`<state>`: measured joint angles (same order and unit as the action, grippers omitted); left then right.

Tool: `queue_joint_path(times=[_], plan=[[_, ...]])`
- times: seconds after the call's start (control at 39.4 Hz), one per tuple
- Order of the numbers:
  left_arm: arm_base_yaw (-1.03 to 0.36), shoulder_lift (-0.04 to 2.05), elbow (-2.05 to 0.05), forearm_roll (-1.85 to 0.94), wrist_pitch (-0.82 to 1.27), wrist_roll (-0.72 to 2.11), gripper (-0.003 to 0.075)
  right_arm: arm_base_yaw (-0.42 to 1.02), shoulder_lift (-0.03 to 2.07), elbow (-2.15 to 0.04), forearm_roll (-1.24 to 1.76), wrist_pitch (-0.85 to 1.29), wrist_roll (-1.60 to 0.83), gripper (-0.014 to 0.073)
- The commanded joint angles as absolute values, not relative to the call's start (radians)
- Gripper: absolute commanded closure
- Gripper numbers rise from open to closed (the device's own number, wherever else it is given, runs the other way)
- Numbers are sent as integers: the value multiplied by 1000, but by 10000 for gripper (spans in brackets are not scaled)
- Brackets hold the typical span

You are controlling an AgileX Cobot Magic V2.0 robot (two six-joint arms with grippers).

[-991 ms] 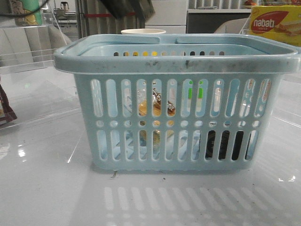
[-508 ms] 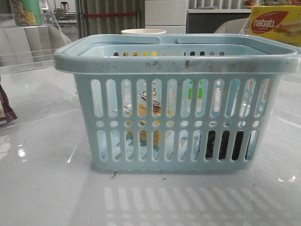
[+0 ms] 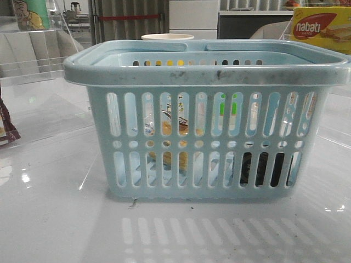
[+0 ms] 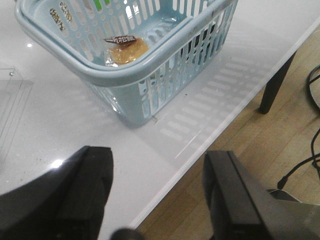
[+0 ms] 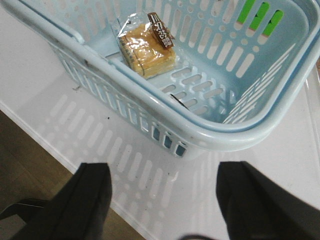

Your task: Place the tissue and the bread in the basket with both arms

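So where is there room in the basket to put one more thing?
The basket floor is bare between the bread and the far green-slotted wall. The near corner, by the black tissue, is harder to judge. The table in front is bare too.

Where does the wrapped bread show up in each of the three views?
Front view: bread behind the basket's near slots, left of centre.
Left wrist view: bread on the basket floor.
Right wrist view: bread on the floor, label band visible.
Shared landmark: the basket's scuffed rim.
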<state>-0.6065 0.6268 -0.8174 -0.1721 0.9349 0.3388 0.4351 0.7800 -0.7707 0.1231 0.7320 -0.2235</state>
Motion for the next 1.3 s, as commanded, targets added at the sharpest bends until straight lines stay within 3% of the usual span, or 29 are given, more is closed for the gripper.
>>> queue_joint_path(times=[0.0,0.48,0.58,0.99,1.14,1.27], plan=[[-605,593,-800,-127,852,323,265,435,773,-797,81,687,-232,43],[-605,583,-749,-27,796,189,266,432,661,-797,77,782,-202,43],[-605,583,-749,-29,794,189,296,432,661,-797,79,788,-202,50],[-605,583,-749,-29,779,189,617,432,661,-797,89,810,-202,465],[-605,583,-749,-29,768,189,629,432,661,-797,89,810,-202,540],[-605,583,-749,-30,773,189,630,432,661,-797,89,810,-202,540]])
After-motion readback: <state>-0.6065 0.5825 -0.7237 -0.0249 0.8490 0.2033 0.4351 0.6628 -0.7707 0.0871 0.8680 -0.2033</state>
